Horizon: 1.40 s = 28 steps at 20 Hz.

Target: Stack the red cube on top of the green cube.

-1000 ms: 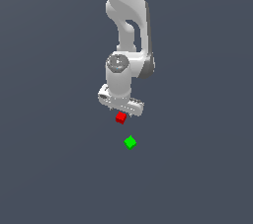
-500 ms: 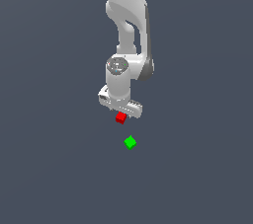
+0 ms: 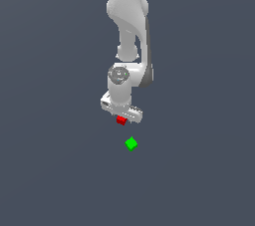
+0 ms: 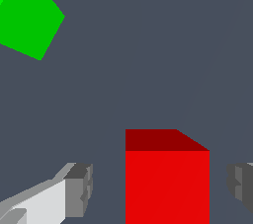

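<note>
My gripper (image 3: 122, 116) sits low over the floor, jaws spread w/ the red cube (image 4: 167, 178) between the fingers (image 4: 79, 189); gaps show on both sides, so nothing's clamped. In the exterior view the red cube (image 3: 120, 120) is right under the gripper. Green cube (image 3: 131, 144) sits apart from it, nearer the camera and a bit to the exterior view's right; wrist view catches the green cube (image 4: 27, 16) at frame edge.

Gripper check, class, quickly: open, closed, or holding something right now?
Gripper: open, fingers either side of the red cube with gaps showing, not holding it.
</note>
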Available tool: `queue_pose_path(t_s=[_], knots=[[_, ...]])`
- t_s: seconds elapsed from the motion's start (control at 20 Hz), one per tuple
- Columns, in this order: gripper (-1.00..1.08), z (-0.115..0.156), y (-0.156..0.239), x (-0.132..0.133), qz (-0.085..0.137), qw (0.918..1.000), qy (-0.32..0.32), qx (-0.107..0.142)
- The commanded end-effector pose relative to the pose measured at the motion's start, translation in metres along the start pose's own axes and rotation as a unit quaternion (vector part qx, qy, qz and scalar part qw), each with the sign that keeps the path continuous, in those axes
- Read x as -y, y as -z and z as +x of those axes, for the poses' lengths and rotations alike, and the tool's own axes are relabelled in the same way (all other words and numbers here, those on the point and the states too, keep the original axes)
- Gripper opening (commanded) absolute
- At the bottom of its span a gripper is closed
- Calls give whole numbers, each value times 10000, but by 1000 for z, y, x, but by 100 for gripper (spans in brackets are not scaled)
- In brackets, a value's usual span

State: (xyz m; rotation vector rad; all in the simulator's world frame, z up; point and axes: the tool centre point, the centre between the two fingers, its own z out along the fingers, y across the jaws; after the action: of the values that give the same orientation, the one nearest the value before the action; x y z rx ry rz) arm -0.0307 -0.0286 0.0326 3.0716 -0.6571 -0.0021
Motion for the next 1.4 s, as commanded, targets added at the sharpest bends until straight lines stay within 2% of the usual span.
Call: queue_pose_path(t_s=[0.0,0.2,0.25,0.9,1.35], knots=[[100,0,-8,0,3,10000,-6,-5],[100,1,-13,1,3,10000,-6,-5],[-100,1,-13,1,3,10000,-6,-5],[-100,1,-10,1,3,10000,-6,-5],[-100,0,31,0,3,10000,-6,-5]])
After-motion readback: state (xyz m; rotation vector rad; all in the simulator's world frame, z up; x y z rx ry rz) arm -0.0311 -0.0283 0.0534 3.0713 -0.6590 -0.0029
